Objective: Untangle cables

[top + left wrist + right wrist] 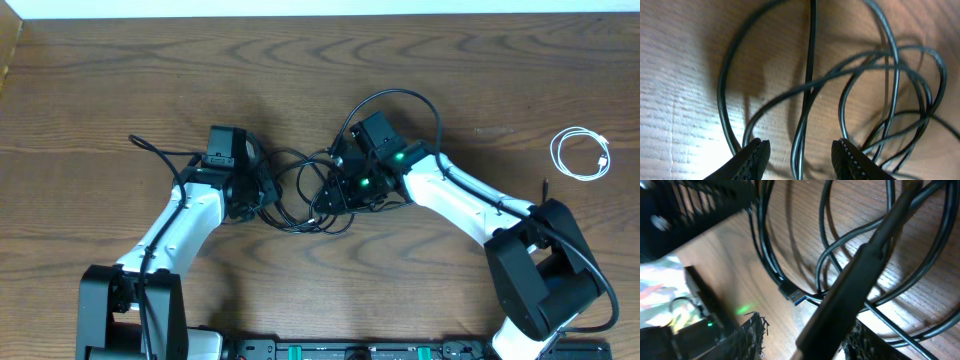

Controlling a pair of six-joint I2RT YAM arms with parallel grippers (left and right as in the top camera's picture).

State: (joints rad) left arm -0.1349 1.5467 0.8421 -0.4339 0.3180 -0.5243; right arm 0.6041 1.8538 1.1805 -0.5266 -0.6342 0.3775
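Observation:
A tangle of thin black cables [300, 190] lies mid-table between my two grippers. My left gripper [258, 195] hangs over its left side. In the left wrist view, the left gripper [801, 162] is open, with a doubled black cable strand [807, 100] running between the fingers [756, 159] and touching neither. My right gripper [340, 192] is at the tangle's right side. Seen from the right wrist, the right gripper [805, 340] is open; a long black plug body [855, 280] leans by its right finger [867, 345]. A blue-tipped plug [792, 294] lies on the wood.
The thin white cable [582, 155] lies coiled by itself at the far right of the wooden table [120, 70]. A black cable loop [400, 105] arches behind the right wrist. Both arm bases stand at the near edge.

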